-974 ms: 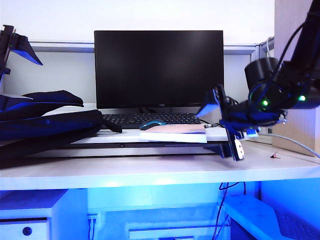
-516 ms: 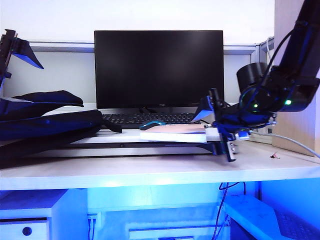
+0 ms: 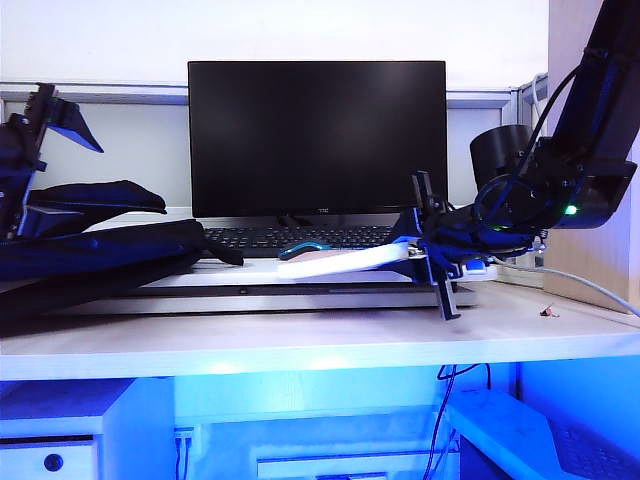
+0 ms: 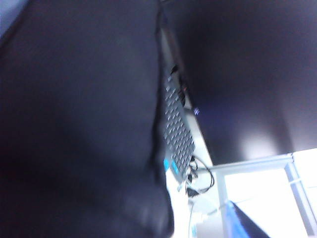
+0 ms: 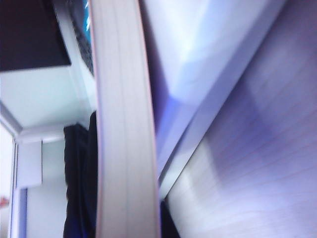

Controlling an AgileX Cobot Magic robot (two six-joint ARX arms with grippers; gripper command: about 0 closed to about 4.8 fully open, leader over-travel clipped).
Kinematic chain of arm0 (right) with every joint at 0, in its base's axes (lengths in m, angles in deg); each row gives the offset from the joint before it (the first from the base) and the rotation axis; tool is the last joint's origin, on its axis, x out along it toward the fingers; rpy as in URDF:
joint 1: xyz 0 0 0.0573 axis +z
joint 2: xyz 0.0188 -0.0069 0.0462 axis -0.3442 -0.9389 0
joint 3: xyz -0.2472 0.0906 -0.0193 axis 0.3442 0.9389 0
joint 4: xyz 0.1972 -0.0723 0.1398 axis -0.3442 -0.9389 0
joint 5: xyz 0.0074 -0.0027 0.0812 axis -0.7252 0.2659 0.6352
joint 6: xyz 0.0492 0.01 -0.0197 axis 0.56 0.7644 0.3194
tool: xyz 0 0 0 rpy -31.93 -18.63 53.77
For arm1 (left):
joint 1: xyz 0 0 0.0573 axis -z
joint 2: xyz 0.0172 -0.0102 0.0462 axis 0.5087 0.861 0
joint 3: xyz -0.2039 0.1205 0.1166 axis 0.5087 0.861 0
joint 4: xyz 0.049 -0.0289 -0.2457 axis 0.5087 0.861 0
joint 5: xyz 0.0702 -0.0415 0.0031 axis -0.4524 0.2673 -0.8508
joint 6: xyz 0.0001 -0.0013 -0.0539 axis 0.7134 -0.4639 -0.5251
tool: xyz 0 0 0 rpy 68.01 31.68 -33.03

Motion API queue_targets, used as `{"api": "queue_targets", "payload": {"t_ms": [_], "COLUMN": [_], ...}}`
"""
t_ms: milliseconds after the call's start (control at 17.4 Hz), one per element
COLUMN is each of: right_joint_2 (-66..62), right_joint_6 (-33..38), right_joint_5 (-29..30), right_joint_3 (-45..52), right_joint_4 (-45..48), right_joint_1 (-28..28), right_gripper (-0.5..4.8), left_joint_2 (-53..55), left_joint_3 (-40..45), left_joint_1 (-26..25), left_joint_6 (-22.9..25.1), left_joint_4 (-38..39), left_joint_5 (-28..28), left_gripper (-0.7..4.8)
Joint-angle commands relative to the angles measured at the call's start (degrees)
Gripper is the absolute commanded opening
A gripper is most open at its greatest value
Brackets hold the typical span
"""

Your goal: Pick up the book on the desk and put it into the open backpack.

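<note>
The book (image 3: 340, 262) lies on the raised board in front of the monitor, its right end tipped up off the board. My right gripper (image 3: 425, 250) is shut on that right edge. In the right wrist view the book's pale page edge (image 5: 124, 124) runs down the middle. The backpack (image 3: 100, 250) slumps on the left of the desk (image 3: 300, 335), blue lining showing. My left gripper (image 3: 45, 140) is open around the backpack's far-left part. Dark backpack fabric (image 4: 74, 124) fills most of the left wrist view.
A black monitor (image 3: 318, 135) stands at the back, with a keyboard (image 3: 290, 237) and a blue mouse (image 3: 305, 248) in front of it on the white raised board (image 3: 230, 280). A wooden cabinet (image 3: 590, 150) borders the right side, and a cable trails beside it.
My right gripper moved left onto the book's right edge and closed; that end of the book has risen. My left gripper has sunk toward the backpack.
</note>
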Motion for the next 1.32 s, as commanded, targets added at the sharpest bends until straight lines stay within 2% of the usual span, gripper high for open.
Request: {"api": "queue_targets", "payload": {"t_ms": [57, 115, 229, 344, 401, 516, 631, 688, 802, 860, 917, 1089, 1146, 1318], "right_joint_2": [0.5, 0.52, 0.52, 0.52, 0.52, 0.52, 0.48, 0.48, 0.46, 0.46, 0.39, 0.39, 0.39, 0.35], "right_joint_6": [-0.07, 0.13, 0.28, 1.14, 1.38, 1.55, 1.57, 1.55, 1.51, 1.16, 1.07, 1.11, 1.09, -0.87], "right_joint_5": [4.76, 6.38, 8.22, 9.46, 9.4, 7.87, 6.29, 3.87, 2.12, 1.25, 0.87, 0.42, 0.15, -2.05], "right_joint_3": [-3.37, -5.38, -8.48, -13.11, -14.12, -15.1, -15.17, -15.43, -16.44, -17.99, -19.39, -19.91, -19.91, -19.89], "right_joint_4": [3.65, 4.79, 5.29, 5.27, 5.18, 5.05, 4.76, 4.55, 4.0, 1.51, -1.01, -2.45, -5.46, -7.82], "right_joint_1": [0.37, 0.37, 0.61, 2.56, 3.41, 6.1, 7.72, 9.2, 10.43, 11.13, 11.93, 12.66, 13.22, 13.22], "right_gripper": [-0.03, -0.03, -0.03, -0.03, -0.02, -0.03, -0.02, -0.03, -0.02, -0.02, -0.02, -0.02, -0.02, -0.02], "left_joint_2": [0.9, 1.03, 1.03, 1.01, 1.01, 1.01, 1.01, 0.96, 0.96, 0.98, 0.96, 0.96, 0.96, 0.96], "left_joint_3": [-1.03, -1.05, -1.05, -1.14, -1.14, -1.14, -1.14, -1.14, -1.14, -1.16, -1.2, -1.25, -1.27, -1.27], "left_joint_1": [-0.02, -0.02, -0.02, 0.31, 0.37, 0.85, 1.77, 2.86, 4.48, 6.6, 8.81, 11.56, 11.8, 12.41], "left_joint_6": [1.07, 1.07, 1.05, 0.35, -0.96, -5.97, -8.26, -10.75, -13.92, -17.03, -19.21, -24.68, -26.73, -29.42], "left_joint_4": [1.42, 1.4, -0.2, -9.46, -11.43, -15.12, -17.66, -18.91, -21.05, -24.79, -27.98, -32.11, -33.46, -33.64], "left_joint_5": [-3.5, -4.22, -1.05, 5.35, 5.95, 8.55, 12.66, 16.28, 18.84, 20.2, 20.22, 20.04, 20.2, 22.6], "left_gripper": [-0.25, -0.06, -0.06, -0.06, -0.06, -0.06, -0.06, -0.06, -0.06, -0.06, -0.06, -0.06, -0.06, -0.06]}}
